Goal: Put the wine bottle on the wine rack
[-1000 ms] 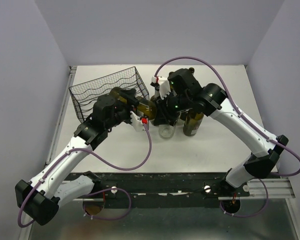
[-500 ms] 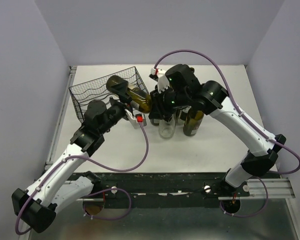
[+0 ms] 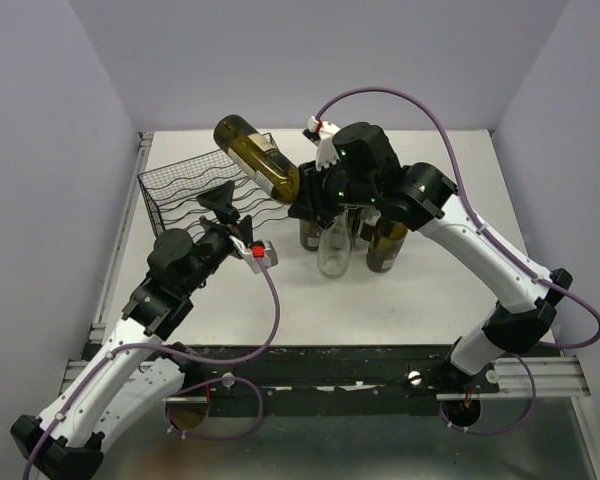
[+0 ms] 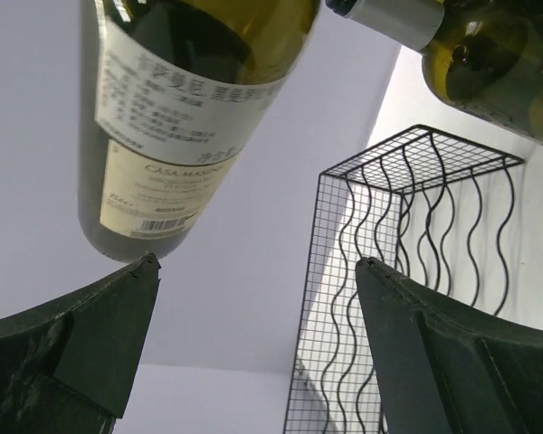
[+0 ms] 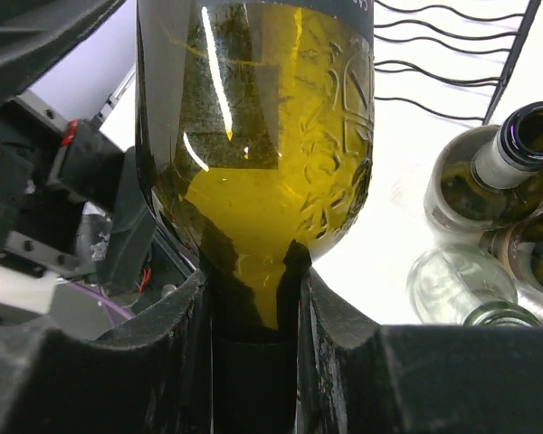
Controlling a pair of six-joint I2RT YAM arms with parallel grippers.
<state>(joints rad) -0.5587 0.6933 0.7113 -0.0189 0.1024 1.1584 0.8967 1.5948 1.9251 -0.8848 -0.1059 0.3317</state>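
The wine bottle [image 3: 255, 156] is green glass with a pale label, tilted in the air with its base toward the back left over the wine rack's right end. My right gripper [image 3: 306, 203] is shut on its neck; in the right wrist view the fingers [image 5: 176, 316] press both sides of the neck below the bottle [image 5: 262, 127]. The wine rack [image 3: 185, 190] is a black wire basket with wavy rows at the back left. My left gripper [image 3: 228, 206] stands open and empty, below the bottle [image 4: 190, 108] and beside the wine rack [image 4: 407, 271], touching neither.
Several upright bottles stand under my right arm, both dark and clear. Grey walls close in the table on three sides. The left arm's wrist [image 5: 63, 181] is close to the held bottle.
My left gripper opened, let go of the bottle and drew back toward the near left. My right gripper raised the bottle and swung its base back and left over the rack.
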